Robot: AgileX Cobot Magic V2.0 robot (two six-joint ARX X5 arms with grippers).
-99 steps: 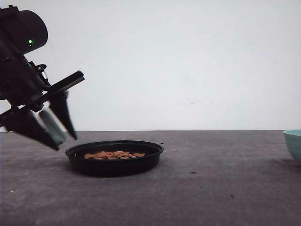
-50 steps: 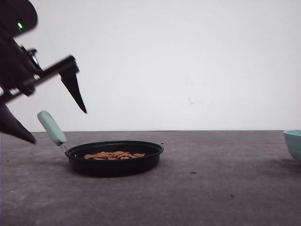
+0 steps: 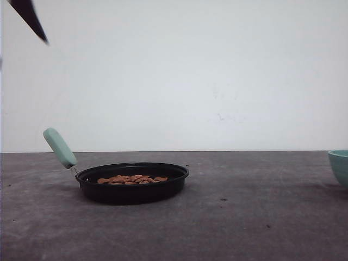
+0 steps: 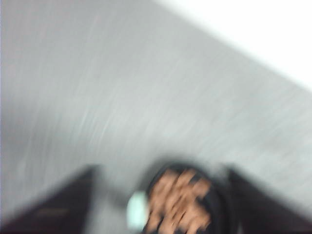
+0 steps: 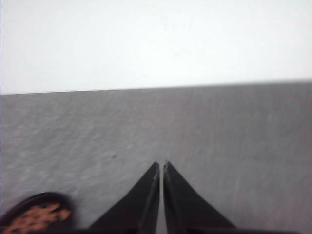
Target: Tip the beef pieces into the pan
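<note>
Since the earlier frames the left end effector (image 4: 161, 204) has let go of the pan handle and risen away; in the front view just one dark fingertip (image 3: 32, 19) of it shows at the top left corner, high above the table (image 3: 244, 217). Beef pieces (image 3: 132, 179) lie in a flat heap inside the pan (image 3: 132, 182), orange-brown, spread across the middle of its floor. Pan is black, shallow, sitting flat on the table left of centre. Its mint-green handle (image 3: 60, 147) sticks out to the left and tilts upward, free, nothing touching it. Teal bowl (image 3: 339, 166) sits at the far right edge of the table, well apart from the pan, partly cut off by the frame.

Left wrist view is heavily motion-blurred: the two dark fingers (image 4: 53, 209) stand wide apart with nothing between them, and the pan (image 4: 219, 204) with the beef pieces (image 4: 180, 200) and a pale smear of handle (image 4: 136, 210) appear below, between them but far off.

Right wrist view: right end effector (image 5: 161, 168) has its fingers pressed together, tips nearly touching, holding nothing, above bare grey table (image 5: 234, 131). Pan rim (image 5: 34, 197) and beef pieces (image 5: 36, 217) show at the corner of that view, well apart from the fingers.
</note>
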